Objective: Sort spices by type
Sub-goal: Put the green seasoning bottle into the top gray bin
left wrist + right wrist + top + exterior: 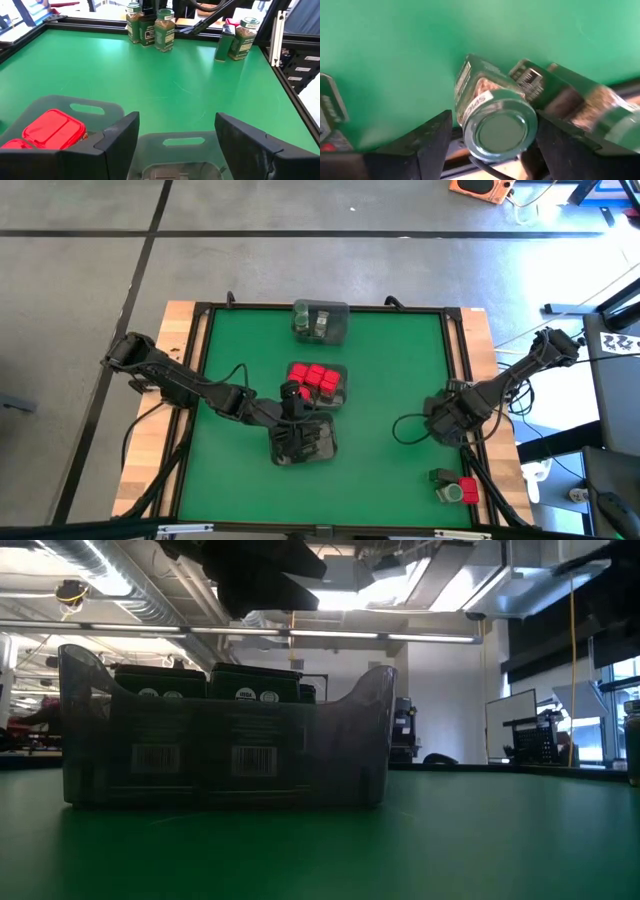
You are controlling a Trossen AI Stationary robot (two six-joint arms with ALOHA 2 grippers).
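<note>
Counter (pixel 390 370), green-topped, carries three clear trays: the far one (pixel 335 313) holds green-lidded jars (pixel 305 319), the middle one (pixel 338 392) red boxes (pixel 318 376), and the near one (pixel 322 448) dark blocks (pixel 250 685), mostly hidden beneath the left end effector (pixel 296 442), whose fingers stand wide and empty above it. The right end effector (pixel 440 423), at the counter's right edge, spreads wide around a jar (pixel 495 117); contact is hard to make out. More containers (pixel 452 486) lie inside the frame, at its near right corner.
</note>
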